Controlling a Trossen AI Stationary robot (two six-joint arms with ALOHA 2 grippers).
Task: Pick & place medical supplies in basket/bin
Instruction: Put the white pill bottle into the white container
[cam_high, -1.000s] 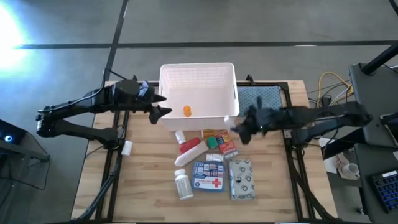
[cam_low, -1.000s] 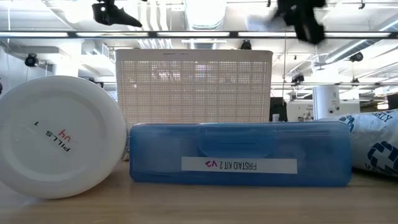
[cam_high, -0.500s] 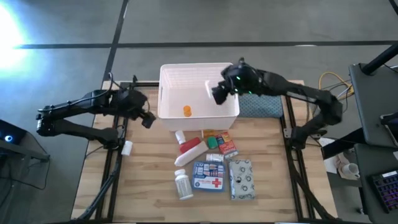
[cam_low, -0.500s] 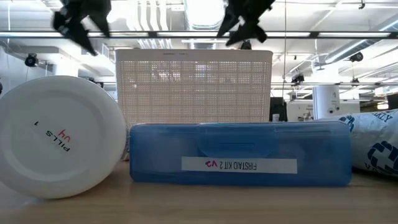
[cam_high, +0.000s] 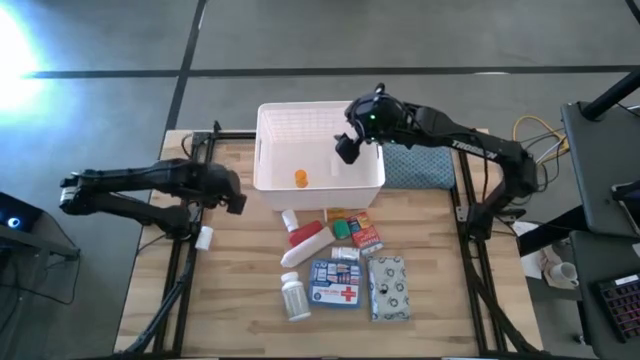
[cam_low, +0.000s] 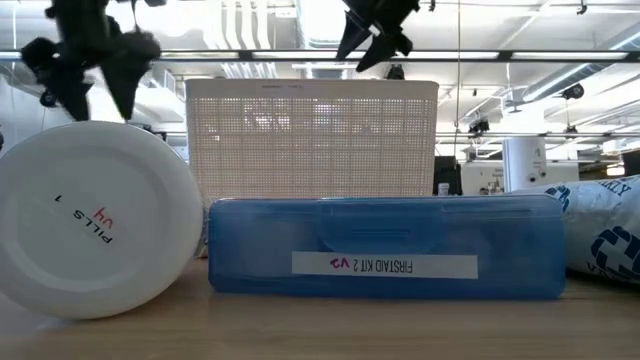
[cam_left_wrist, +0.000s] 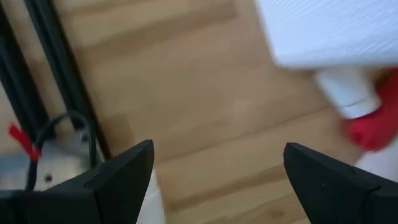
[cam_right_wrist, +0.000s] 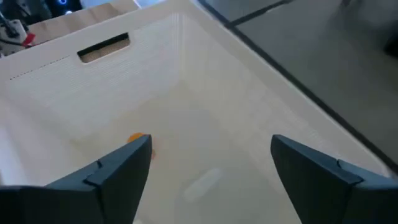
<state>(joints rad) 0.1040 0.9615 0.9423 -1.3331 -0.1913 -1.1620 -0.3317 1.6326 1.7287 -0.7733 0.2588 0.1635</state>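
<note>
The white basket (cam_high: 320, 145) stands at the table's far middle with an orange vial (cam_high: 300, 178) on its floor. My right gripper (cam_high: 348, 148) hangs open above the basket's right part, holding nothing. In the right wrist view a pale blurred item (cam_right_wrist: 202, 182) lies on the basket floor near the vial (cam_right_wrist: 138, 140). My left gripper (cam_high: 232, 197) is open and points down over bare table left of the basket. In front of the basket lie a red-white tube (cam_high: 305, 240), a white pill bottle (cam_high: 293, 296), a blue first-aid pouch (cam_high: 335, 282), a grey patterned packet (cam_high: 388, 288) and small boxes (cam_high: 362, 230).
A blue-grey folded cloth (cam_high: 415, 165) lies right of the basket. A small white thing (cam_high: 204, 237) sits at the table's left edge, near my left gripper. Bare wood shows between it and the tube.
My right gripper has swung from over the table right of the boxes to the far side, up over the basket, and has opened there. My left gripper has sunk from beside the basket's left wall toward the table's near left and tipped to point down.
</note>
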